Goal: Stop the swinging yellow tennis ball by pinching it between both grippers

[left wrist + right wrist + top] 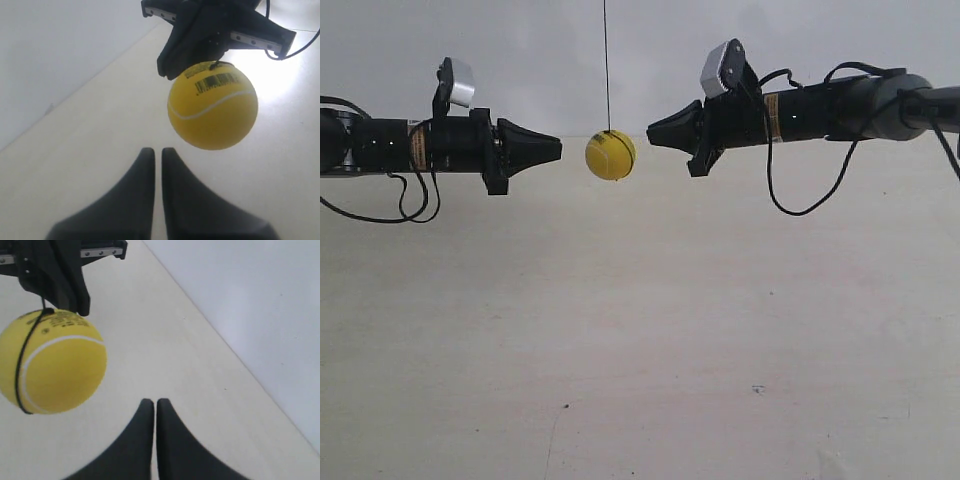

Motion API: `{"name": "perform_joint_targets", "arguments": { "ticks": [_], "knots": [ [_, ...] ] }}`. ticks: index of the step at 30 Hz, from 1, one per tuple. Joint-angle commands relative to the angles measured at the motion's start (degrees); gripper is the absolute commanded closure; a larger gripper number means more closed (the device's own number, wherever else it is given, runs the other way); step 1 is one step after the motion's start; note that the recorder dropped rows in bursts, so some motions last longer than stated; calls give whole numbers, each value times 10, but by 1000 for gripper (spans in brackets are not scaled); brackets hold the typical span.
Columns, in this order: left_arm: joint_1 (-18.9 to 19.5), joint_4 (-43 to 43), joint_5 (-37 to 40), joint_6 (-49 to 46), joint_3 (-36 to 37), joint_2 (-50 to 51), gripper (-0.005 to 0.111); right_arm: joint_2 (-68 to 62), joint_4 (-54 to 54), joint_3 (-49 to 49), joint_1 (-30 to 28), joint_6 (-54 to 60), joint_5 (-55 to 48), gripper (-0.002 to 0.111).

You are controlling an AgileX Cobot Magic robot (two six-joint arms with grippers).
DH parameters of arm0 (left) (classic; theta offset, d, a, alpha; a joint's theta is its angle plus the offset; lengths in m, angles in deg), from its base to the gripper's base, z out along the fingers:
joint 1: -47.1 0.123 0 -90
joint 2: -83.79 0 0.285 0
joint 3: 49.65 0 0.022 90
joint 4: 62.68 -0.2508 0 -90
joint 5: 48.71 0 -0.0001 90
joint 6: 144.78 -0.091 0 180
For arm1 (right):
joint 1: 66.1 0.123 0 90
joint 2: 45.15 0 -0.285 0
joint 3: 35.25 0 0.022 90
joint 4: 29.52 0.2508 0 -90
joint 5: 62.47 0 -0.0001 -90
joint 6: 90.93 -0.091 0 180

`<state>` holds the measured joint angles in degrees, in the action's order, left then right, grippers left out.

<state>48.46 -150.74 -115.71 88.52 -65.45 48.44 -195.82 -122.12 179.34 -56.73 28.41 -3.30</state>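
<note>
Jaws on both grippers are shut tip to tip, with only a hairline slit between the fingers, and nothing is held. Each closed pair serves as one blunt point. The left gripper (154, 152) and the right gripper (150, 402) face each other with the ball (610, 155) between them, touched by neither. The ball hangs on its string (606, 60) above the counter (640, 330), seen level with the far edge, where the wall (520, 60) begins.

For a clean pinch, both points should be brought in together along one line through the ball's centre. Off-centre contact is likely to roll the ball out sideways. Pressure should be applied lightly.

The arm at the exterior view's left (420, 145) is held level, with its tip at about ball height. The arm at the exterior view's right (820, 110) slopes slightly down toward the ball. Its tip is the nearer of the two and sits above the ball's centre, so a small lowering is judged necessary before closing.
</note>
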Motion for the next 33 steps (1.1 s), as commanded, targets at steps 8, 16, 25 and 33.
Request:
{"name": "perform_joint_targets", "arguments": {
  "ticks": [8, 16, 25, 33],
  "knots": [
    [-2, -22, -16, 50, -3, -45, 102, 28, -27, 3, -3, -33, -17, 108],
    [-2, -34, -20, 52, -3, -45, 102, 29, -74, 3, -3, -44, -12, 108],
    [-28, -45, 28, 54, -3, -45, 102, 24, -74, 3, -3, -48, -17, 108],
    [-39, -70, 55, 58, -3, -45, 102, 17, -74, 3, -2, -47, -7, 108]
  ]
}}
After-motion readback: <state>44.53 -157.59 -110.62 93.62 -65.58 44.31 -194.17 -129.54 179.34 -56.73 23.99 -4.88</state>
